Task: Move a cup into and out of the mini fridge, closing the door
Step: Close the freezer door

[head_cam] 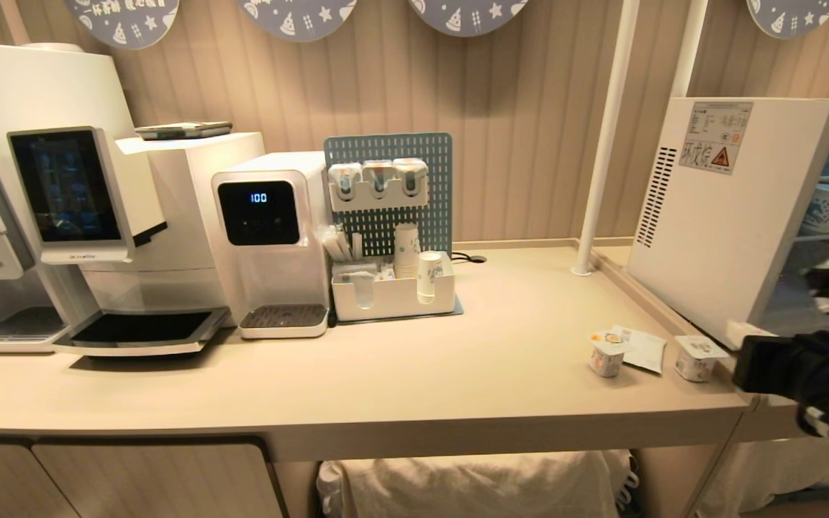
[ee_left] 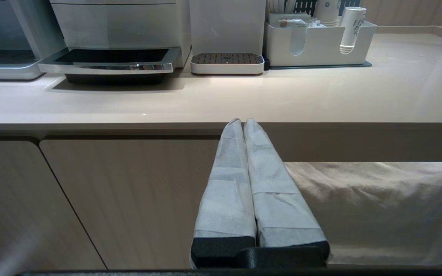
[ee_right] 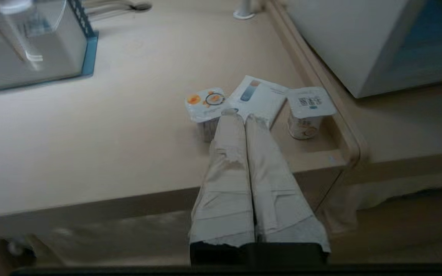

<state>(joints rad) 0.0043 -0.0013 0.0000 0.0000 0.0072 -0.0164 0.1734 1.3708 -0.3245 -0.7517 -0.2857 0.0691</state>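
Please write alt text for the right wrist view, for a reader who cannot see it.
The right gripper, fingers shut and empty, hangs at the counter edge, pointing at two sealed yogurt cups with a leaflet between them. The mini fridge stands beyond.

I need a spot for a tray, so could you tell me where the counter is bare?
The counter lies bare between the white organiser and the two yogurt cups. It is crowded around those cups and the mini fridge.
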